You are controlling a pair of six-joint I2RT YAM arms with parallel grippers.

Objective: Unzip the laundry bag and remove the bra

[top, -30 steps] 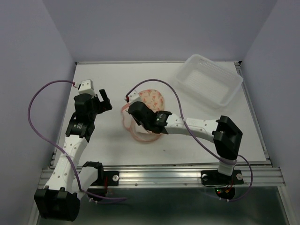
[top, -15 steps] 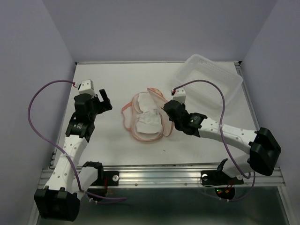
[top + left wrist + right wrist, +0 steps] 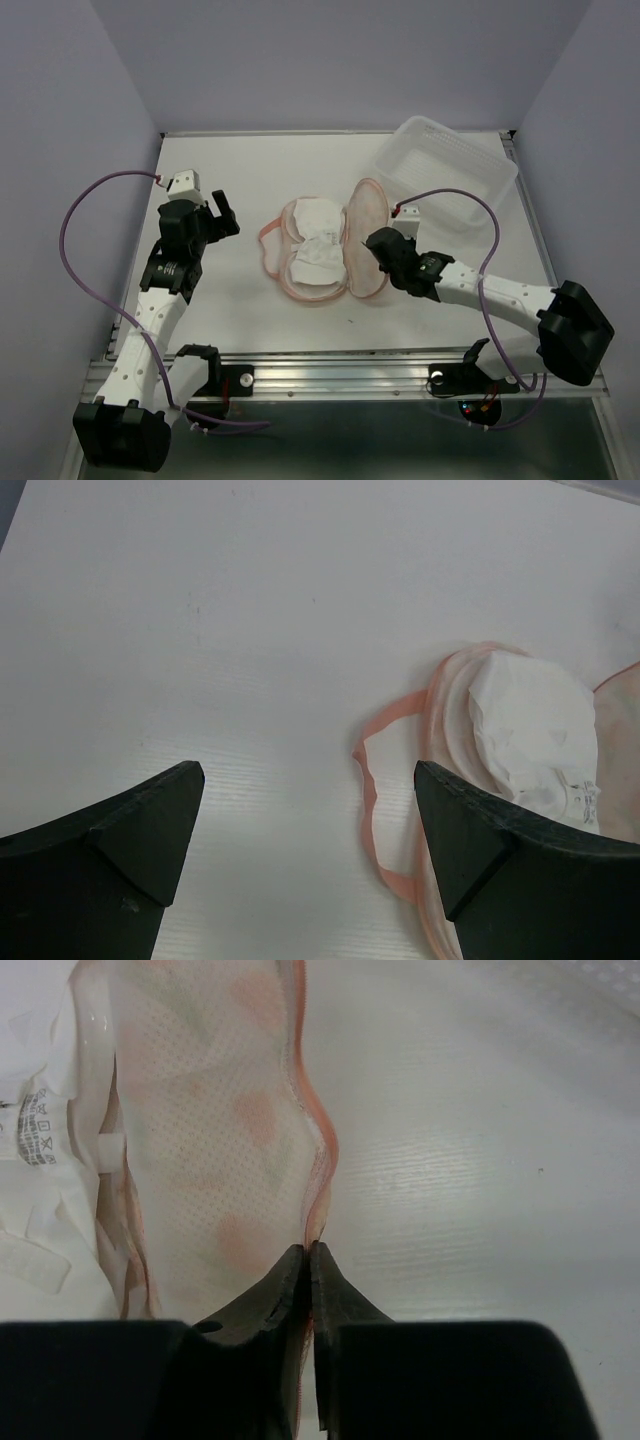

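The laundry bag (image 3: 366, 225) lies open on the bench (image 3: 240, 310), bra (image 3: 315, 250) bare in its left half, so I'd have the right pincer (image 3: 378, 244), pinched on the flap's rim, lay it flat while the wide-open left pincer (image 3: 218, 216) goes for the bra's middle.

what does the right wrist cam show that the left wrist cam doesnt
Only the right wrist view: the right gripper pinched shut on the pink rim of the laundry bag, the mesh inside of its opened flap, and a printed label on the bra.
Only the left wrist view: the left gripper open above the table, and the bag's pink loop lying on it.
Both: the unzipped bag with the white bra inside it.
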